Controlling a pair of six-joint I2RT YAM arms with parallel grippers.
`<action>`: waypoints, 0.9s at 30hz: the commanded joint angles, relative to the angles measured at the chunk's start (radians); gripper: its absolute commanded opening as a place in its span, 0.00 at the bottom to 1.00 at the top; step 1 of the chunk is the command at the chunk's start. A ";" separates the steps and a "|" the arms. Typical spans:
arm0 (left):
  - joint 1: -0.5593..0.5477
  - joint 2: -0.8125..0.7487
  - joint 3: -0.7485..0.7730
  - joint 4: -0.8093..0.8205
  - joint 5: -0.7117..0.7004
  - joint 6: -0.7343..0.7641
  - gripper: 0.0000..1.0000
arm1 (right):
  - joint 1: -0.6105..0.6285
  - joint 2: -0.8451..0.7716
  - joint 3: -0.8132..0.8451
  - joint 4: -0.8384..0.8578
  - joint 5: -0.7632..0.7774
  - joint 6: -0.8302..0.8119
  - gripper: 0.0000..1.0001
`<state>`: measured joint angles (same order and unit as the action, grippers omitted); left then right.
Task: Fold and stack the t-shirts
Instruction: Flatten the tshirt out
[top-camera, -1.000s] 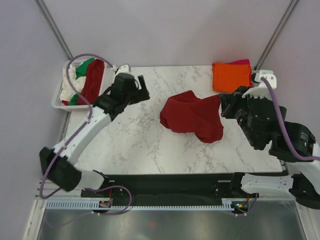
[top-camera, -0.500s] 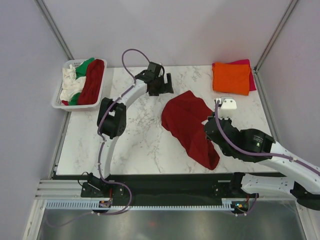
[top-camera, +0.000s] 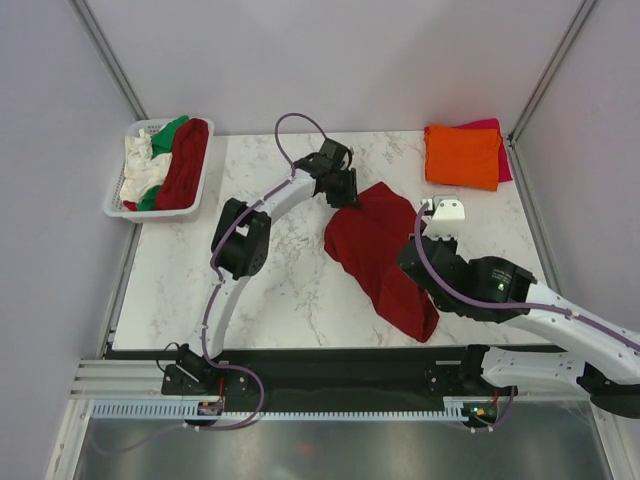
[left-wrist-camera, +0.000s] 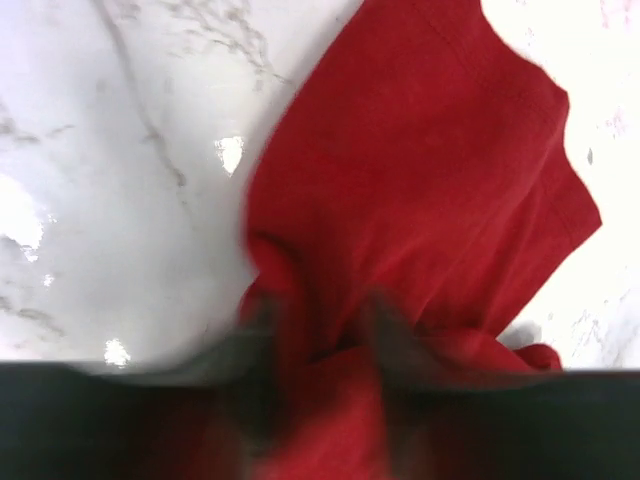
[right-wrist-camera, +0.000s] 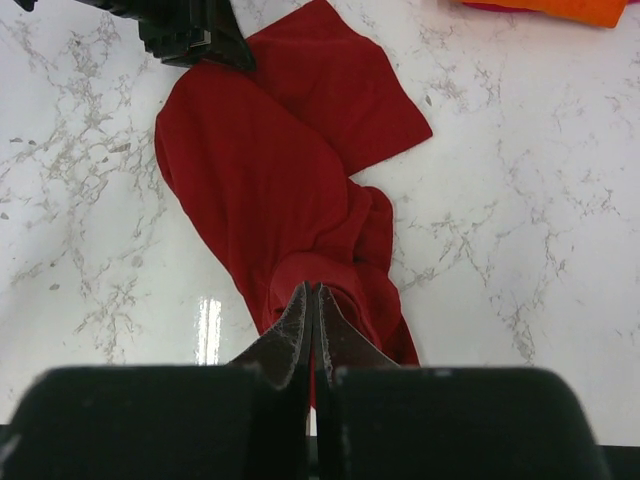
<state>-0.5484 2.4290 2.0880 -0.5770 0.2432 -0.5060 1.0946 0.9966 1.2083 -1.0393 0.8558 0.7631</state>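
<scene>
We find the dark red shirt (top-camera: 375, 245) partly lifted off the table (top-camera: 270, 270), near end pinched in the fully closed right hand (right-wrist-camera: 312, 300), left hand (left-wrist-camera: 320, 325) astride its far edge, closure and grip unconfirmed, evidently to stretch it flat.

Plain dark red cloth t-shirt (top-camera: 375, 250) partly on white marble-patterned tabletop (top-camera: 280, 285) with thin grey veins. Plain bright orange folded cloth t-shirt (top-camera: 462, 155), with magenta-pink cloth t-shirt (top-camera: 489, 124) at its edges. White plastic lattice basket (top-camera: 116, 205) with white cloth t-shirt (top-camera: 138, 165), green cloth t-shirt (top-camera: 168, 130) and second dark red cloth t-shirt (top-camera: 186, 165). White robot arms (top-camera: 560, 320) with black joints and lilac cables (top-camera: 290, 122). Pale grey walls (top-camera: 330, 60).
</scene>
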 joint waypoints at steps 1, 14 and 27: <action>-0.008 0.008 0.003 0.006 0.059 0.006 0.13 | -0.001 -0.001 -0.010 0.022 0.046 -0.001 0.00; 0.067 -0.661 -0.175 -0.003 -0.391 0.079 0.02 | -0.159 0.066 0.125 0.056 0.173 -0.137 0.00; 0.068 -1.405 -1.080 -0.023 -0.529 -0.118 1.00 | -0.200 0.017 0.037 0.134 0.238 -0.214 0.00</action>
<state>-0.4770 1.0283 1.1999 -0.4984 -0.2871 -0.5388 0.8989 1.0111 1.2949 -0.9123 1.0565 0.5564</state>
